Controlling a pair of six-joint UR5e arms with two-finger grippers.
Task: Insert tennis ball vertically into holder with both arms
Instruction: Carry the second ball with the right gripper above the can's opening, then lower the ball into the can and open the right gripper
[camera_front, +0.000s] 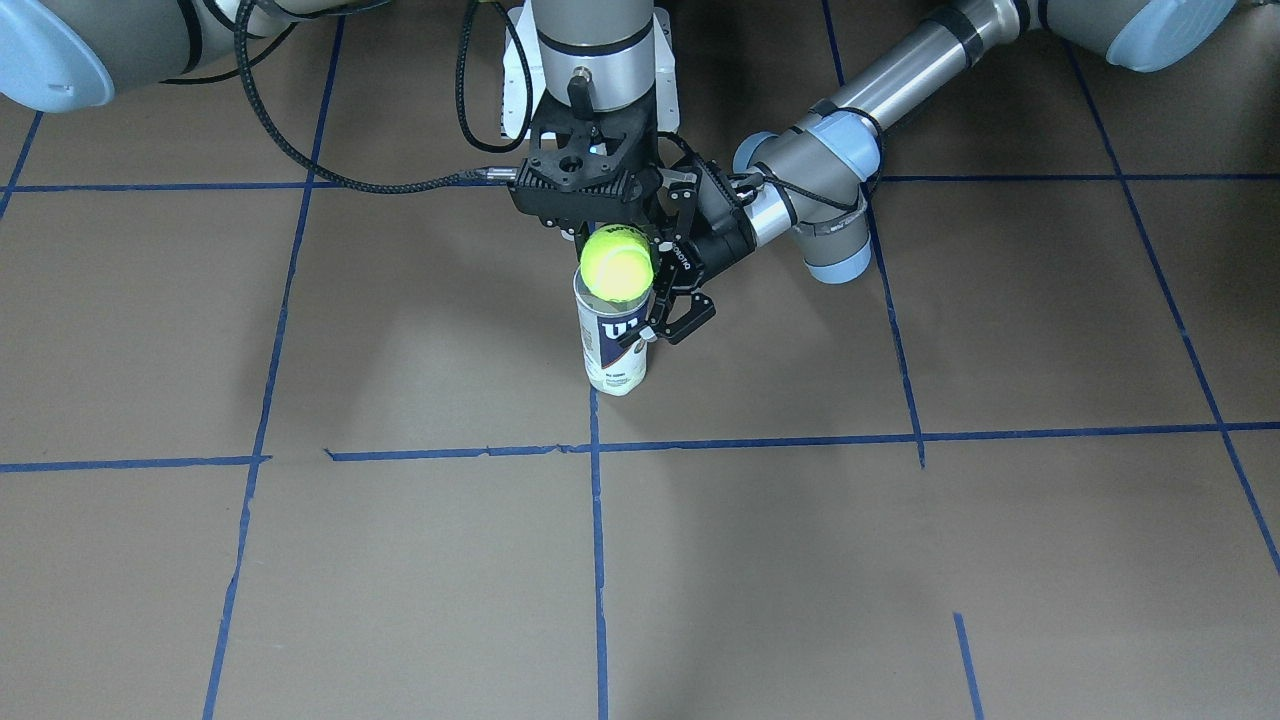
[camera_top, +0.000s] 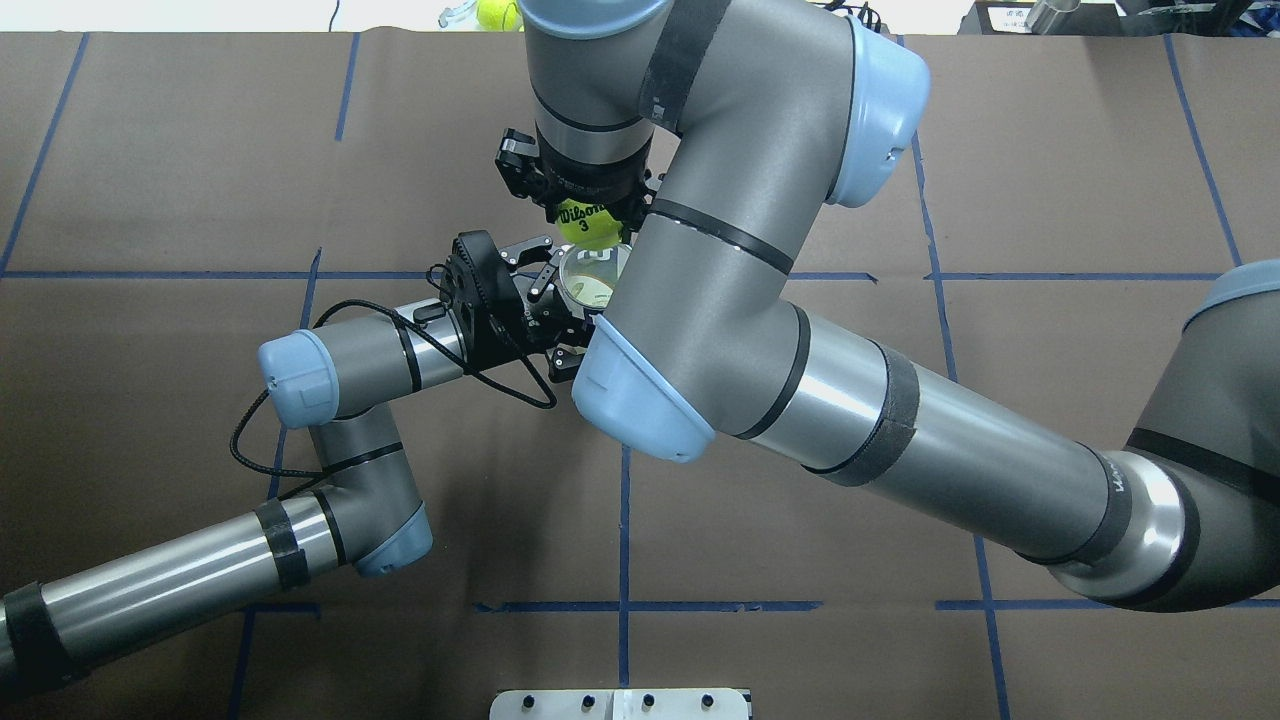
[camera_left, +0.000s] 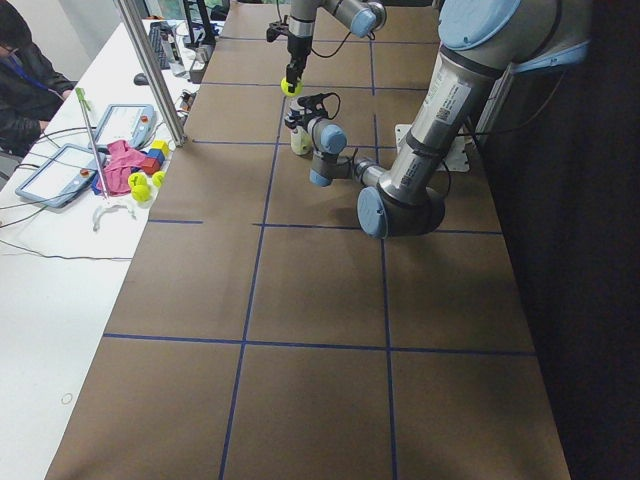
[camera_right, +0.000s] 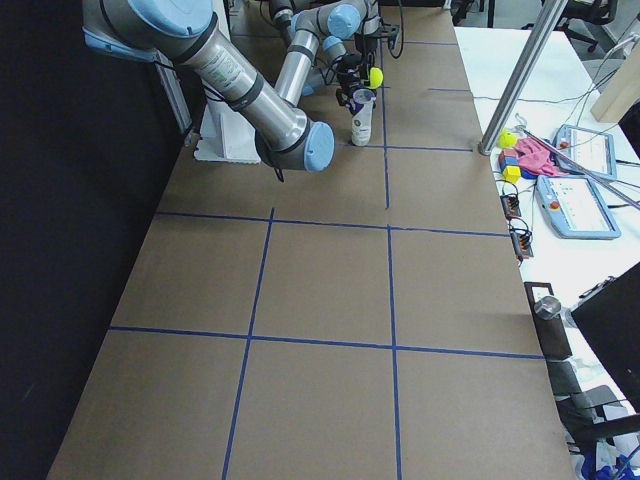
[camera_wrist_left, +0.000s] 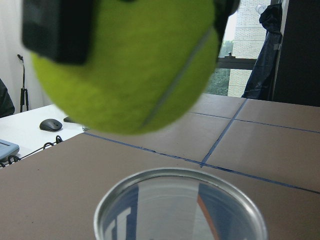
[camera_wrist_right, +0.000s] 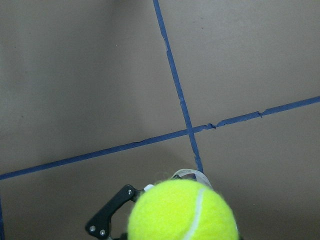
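Right jaws clenched on tennis ball (camera_front: 617, 262), centre-frame, hovering just over holder (camera_front: 612, 350) mouth; left jaws grip holder upright on counter (camera_front: 300, 330). I judge alignment near done; lowering, release remain.

This is a robotics lab: two jointed industrial arms (camera_top: 880, 420) reach over a table (camera_left: 300, 300) covered in brown paper and gridded with blue tape (camera_front: 598, 560). A white side bench (camera_left: 50, 300) holds teach pendants (camera_left: 58, 172) and cables (camera_left: 40, 240), and a person (camera_left: 25, 75) is seated beside it.
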